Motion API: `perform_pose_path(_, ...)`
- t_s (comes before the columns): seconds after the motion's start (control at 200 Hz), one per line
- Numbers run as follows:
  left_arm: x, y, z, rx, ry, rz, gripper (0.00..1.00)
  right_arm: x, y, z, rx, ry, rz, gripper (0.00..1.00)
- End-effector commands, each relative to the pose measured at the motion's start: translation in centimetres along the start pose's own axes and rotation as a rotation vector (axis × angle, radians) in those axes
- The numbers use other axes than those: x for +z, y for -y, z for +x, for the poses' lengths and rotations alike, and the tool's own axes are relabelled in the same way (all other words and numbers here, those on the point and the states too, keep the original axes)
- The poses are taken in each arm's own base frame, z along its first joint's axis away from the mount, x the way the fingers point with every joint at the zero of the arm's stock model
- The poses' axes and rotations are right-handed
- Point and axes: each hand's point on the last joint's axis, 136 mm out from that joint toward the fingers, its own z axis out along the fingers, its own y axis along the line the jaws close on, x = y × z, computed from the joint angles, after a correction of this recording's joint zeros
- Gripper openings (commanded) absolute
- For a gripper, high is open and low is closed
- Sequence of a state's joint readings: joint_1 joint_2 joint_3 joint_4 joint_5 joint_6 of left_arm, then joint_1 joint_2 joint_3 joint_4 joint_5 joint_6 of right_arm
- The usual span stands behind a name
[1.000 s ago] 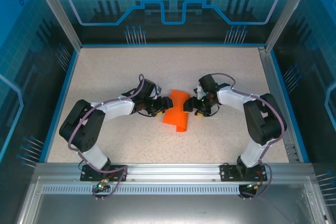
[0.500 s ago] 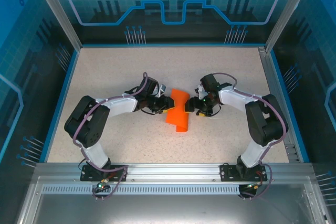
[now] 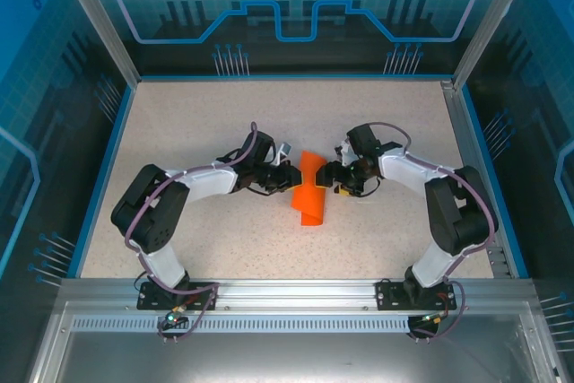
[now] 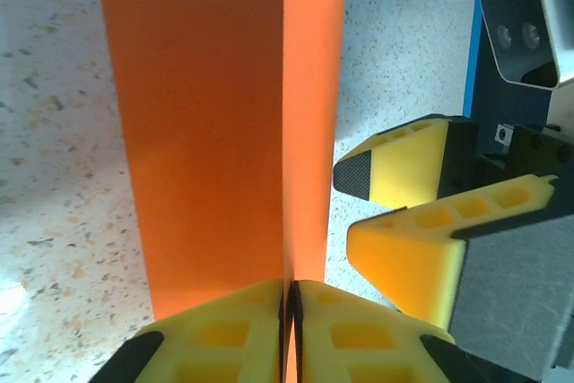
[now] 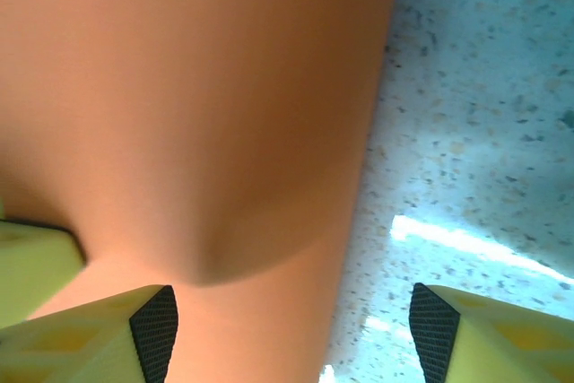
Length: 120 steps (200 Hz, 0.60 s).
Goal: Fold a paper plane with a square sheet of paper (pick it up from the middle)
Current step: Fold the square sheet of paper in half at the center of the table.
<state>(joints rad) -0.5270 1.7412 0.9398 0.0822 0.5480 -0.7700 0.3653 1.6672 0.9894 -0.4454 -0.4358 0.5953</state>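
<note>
A speckled beige table [image 3: 179, 123] sits inside a blue-walled enclosure, with two arms reaching in from the near edge toward its middle. Between them lies the square sheet of paper [image 3: 310, 196], bright orange. It is no longer flat: it is pushed up into a standing ridge, with one flap spread on the table.

The left gripper [image 4: 289, 286] has its yellow fingers pressed together on the upper edge of that ridge, pinching the paper. The right gripper [image 5: 287, 311] has its fingers spread wide. The paper bulges against it, beside its left finger, and it holds nothing.

Risks, as a judgement:
- The pinch sits high on one edge of the ridge, so a pull could tear the thin sheet or slide it out.
- The bulge by the right gripper is soft and rounded. Closing there could set a crooked crease away from the centre line.
- The two grippers stand just beside each other and could collide.

No brand, label or words can be read. The back wall carries a gear shape and line patterns; any small lettering there is too fine to tell.
</note>
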Motion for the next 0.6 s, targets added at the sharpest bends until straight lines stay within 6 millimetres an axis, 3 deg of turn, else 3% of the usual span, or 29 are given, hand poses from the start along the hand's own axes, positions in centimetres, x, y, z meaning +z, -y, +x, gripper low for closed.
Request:
perform_pose_path(0.0,0.7,0.4,0.3,-0.009,-0.013,0.024,0.13,-0.3,-1.1,-0.5,0.027,0.019,-0.083,0.73)
perform_pose_path(0.335,1.3,0.2,0.9,-0.027,-0.019,0.010,0.16,1.4,0.7,-0.2,0.035,-0.030,-0.019,0.72)
perform_pose_path(0.595,-0.4,0.1,0.8,0.002,0.047,-0.048,0.41,1.1,2.5,0.7,0.001,-0.053,0.053,0.70)
